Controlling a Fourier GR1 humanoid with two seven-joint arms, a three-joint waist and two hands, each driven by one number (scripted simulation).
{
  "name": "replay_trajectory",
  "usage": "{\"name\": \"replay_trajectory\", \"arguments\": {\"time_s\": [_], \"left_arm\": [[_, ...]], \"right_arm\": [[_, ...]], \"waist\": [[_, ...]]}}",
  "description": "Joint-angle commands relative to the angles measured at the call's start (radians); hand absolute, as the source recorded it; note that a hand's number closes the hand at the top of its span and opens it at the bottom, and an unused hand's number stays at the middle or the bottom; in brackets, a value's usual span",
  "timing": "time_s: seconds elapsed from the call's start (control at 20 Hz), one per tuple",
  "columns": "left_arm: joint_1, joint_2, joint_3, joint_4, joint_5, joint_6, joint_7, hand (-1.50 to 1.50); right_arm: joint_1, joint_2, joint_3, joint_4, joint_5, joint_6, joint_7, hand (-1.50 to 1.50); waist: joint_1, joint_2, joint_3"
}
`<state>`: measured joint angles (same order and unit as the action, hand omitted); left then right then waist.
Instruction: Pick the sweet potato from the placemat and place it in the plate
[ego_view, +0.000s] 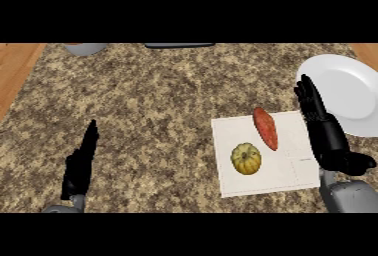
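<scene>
1. At far left, near the lower edge: left hand (80, 162), fingers straight and pointing up, holding nothing, raised above the speckled counter (148, 100). Well apart from the mat, so unlikely to be the hand for this pick.

2. At centre right: white placemat (262, 155), carrying a small yellow pumpkin (246, 158) on its lower left part. Not the thing wanted, and near enough to the target to get brushed by a careless reach.

3. Just up and right of the pumpkin: sweet potato (265, 128), reddish-orange, lying on the mat's upper part with its top end at or just past the mat's upper edge. Long axis nearly straight up and down in the view, leaning slightly to the right toward the bottom.

4. Just right of the potato: right hand (322, 125), fingers extended and released, gripping nothing, lined up almost parallel with the potato's length. Plainly the nearer hand; potato to its left, so probably a short sideways move and a grasp across the narrow width.

5. At upper right: white plate (347, 85), partly behind the right hand's fingertips, nothing in it yet.
</scene>
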<state>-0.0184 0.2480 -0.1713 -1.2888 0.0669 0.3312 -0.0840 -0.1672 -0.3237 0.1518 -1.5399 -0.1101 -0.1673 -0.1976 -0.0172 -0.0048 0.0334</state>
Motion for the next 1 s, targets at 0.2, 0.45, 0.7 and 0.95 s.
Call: {"name": "replay_trajectory", "arguments": {"time_s": [0.2, 0.45, 0.7, 0.95], "left_arm": [[-0.013, -0.039, -0.047, 0.01, 0.069, -0.108, 0.133, 0.0], [-0.041, -0.075, -0.063, -0.015, 0.139, -0.182, 0.18, 0.0], [0.007, -0.026, -0.028, -0.088, 0.176, -0.217, 0.225, 0.0], [-0.002, -0.067, -0.042, -0.129, 0.155, -0.172, 0.284, 0.0]], "right_arm": [[-0.3, -0.178, -0.21, 0.229, -0.261, 0.339, 0.02, 1.5], [-0.316, -0.234, -0.258, 0.509, -0.037, 0.154, -0.09, -1.5], [-0.362, -0.234, -0.33, 0.76, -0.127, 0.369, -0.354, -1.5], [-0.469, -0.324, -0.271, 0.888, -0.008, 0.474, -0.39, -1.5]], "waist": [[0.067, 0.026, -0.03], [0.076, 0.033, -0.029], [0.062, 0.019, -0.03], [0.04, 0.011, -0.032]]}}
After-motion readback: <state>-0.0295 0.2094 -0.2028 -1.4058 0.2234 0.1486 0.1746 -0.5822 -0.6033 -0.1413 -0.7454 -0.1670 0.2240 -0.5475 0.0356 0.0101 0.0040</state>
